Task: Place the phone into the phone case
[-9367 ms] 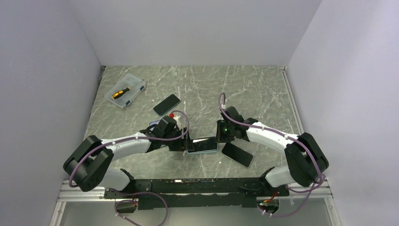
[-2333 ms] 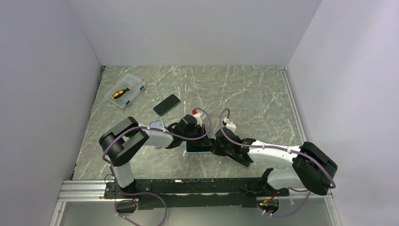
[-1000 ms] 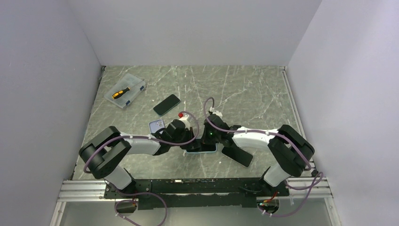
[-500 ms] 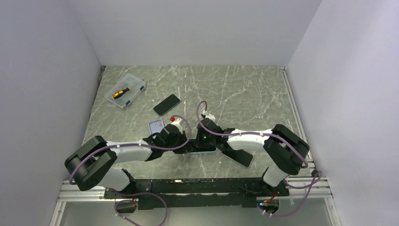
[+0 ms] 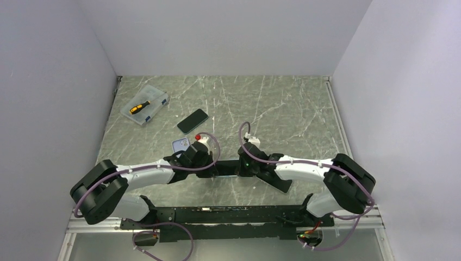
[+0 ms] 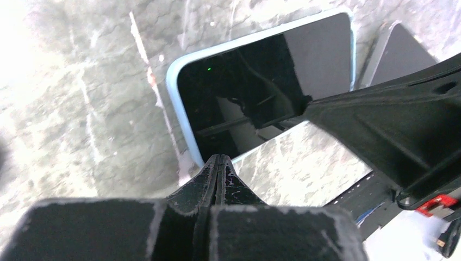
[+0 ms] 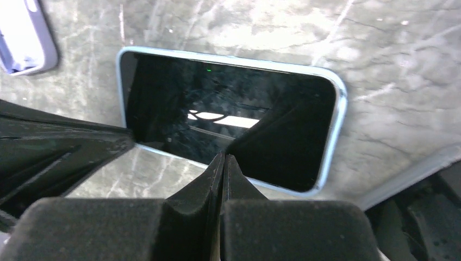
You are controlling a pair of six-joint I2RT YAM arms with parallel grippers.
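Observation:
The phone (image 6: 261, 87) lies screen up on the marble table, seated inside a light blue phone case whose rim (image 6: 176, 106) frames it on all sides. In the right wrist view the dark screen (image 7: 217, 109) fills the blue rim (image 7: 338, 122). My left gripper (image 6: 218, 157) is shut, its tips at one long edge of the case. My right gripper (image 7: 223, 156) is shut too, its tips over the same long edge. From above, both grippers (image 5: 216, 166) (image 5: 240, 165) face each other and hide only the ends of the phone.
A lavender case (image 5: 180, 145) lies just behind the left wrist. A second black phone (image 5: 192, 120) and a clear box with an orange screwdriver (image 5: 145, 104) sit at the back left. A dark flat slab (image 5: 276, 179) lies under the right forearm.
The right wrist has slid a little to the left along the phone and the left arm has settled lower. Both grippers closed and the phone stayed in place.

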